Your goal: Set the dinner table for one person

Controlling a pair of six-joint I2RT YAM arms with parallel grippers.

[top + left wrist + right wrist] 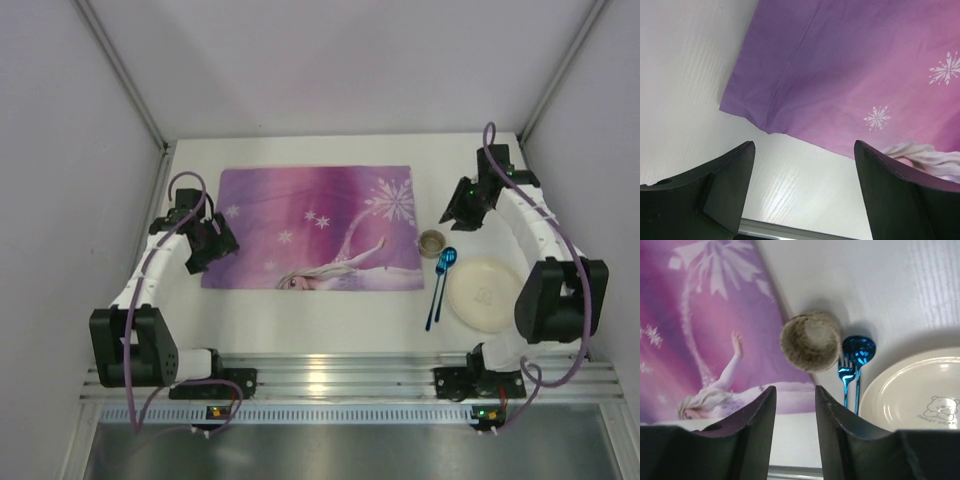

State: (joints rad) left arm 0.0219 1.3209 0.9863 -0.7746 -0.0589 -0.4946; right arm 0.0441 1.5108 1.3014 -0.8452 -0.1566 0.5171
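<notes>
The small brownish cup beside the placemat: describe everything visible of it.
The cup is small and round, speckled beige-brown, ceramic-looking, with no visible handle. It stands upright, mouth up, apparently empty, on the white table just off the right edge of the purple placemat, toward its near corner. The bowl of the blue spoon lies close on its other side. Whether either touches the cup cannot be told. Nothing grips it.

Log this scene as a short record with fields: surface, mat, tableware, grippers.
surface: plain white matte tabletop
mat: purple cartoon-printed cloth placemat, flat
cup: small beige cup, at placemat's right edge
plate: cream round plate with bear print
cutlery: shiny blue spoon and fork, side by side, between placemat and plate
left gripper: open, empty
right gripper: slightly open, empty
</notes>
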